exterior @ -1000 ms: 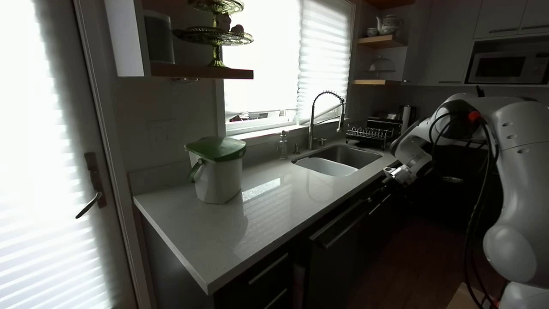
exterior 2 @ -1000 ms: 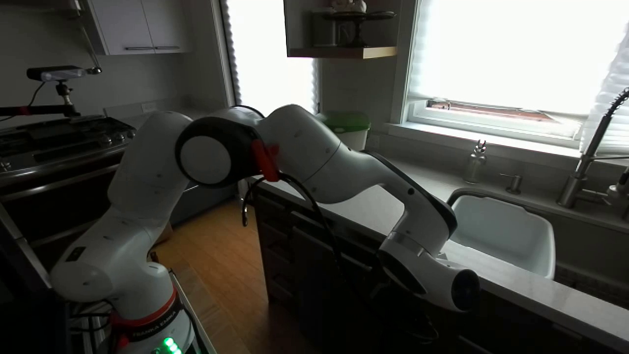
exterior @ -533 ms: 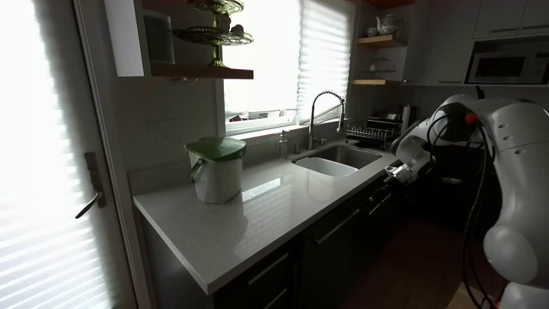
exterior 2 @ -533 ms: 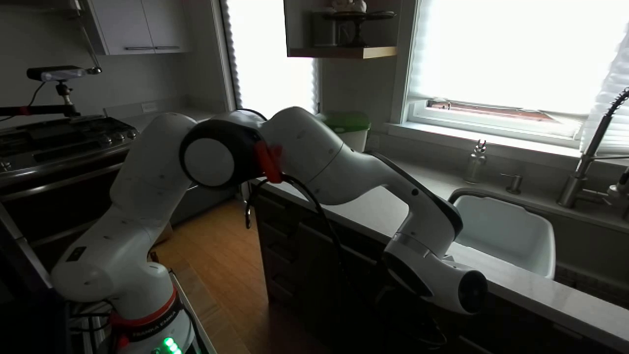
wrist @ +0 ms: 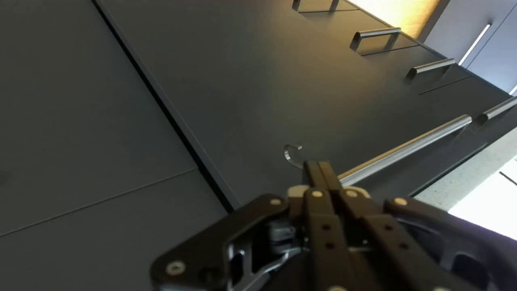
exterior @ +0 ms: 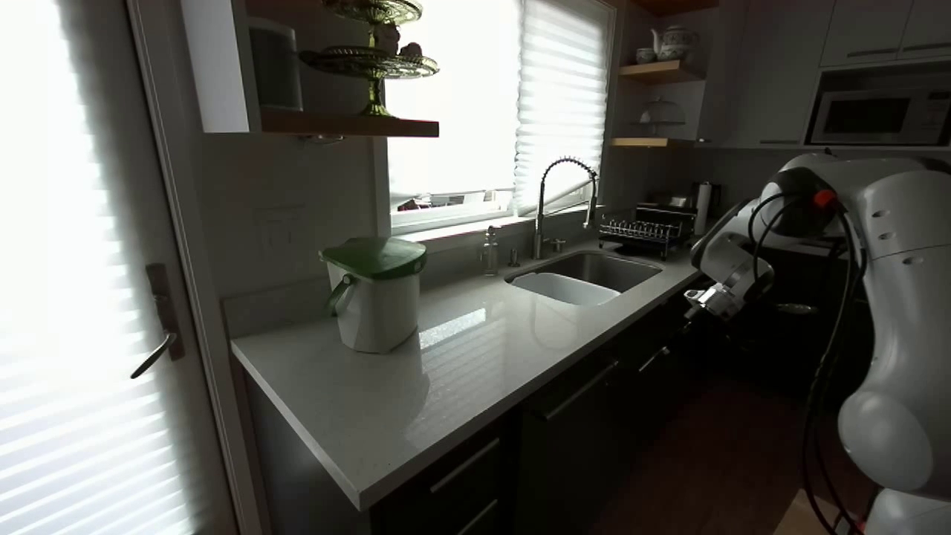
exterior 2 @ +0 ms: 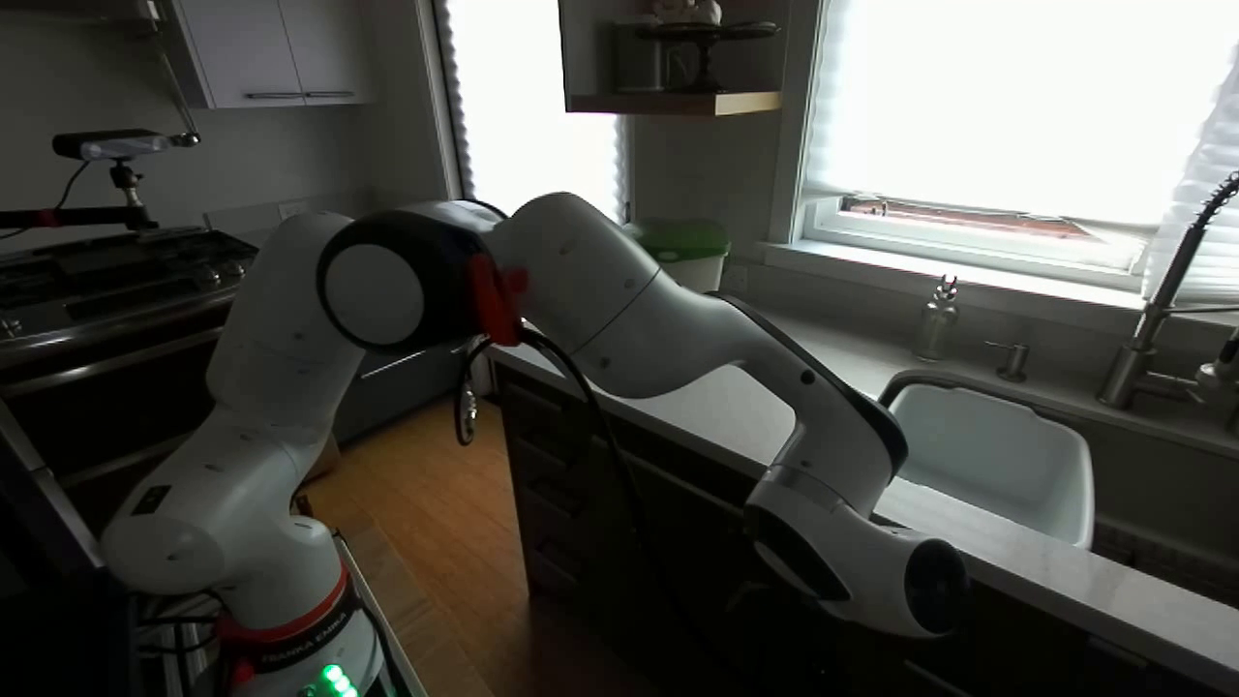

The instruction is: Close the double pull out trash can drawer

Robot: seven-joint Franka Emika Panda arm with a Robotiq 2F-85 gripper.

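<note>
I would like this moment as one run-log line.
trash drawer: looks closed | gripper: shut, holding nothing | long handle: not gripped | contact with drawer: cannot tell

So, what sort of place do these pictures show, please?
A kitchen, probably in a home: there is a spring-neck faucet, a dish rack and a microwave oven.

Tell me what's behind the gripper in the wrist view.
You can see the dark drawer front and part of its long handle. The shut gripper covers the handle's lower end, so I can't see that.
</note>
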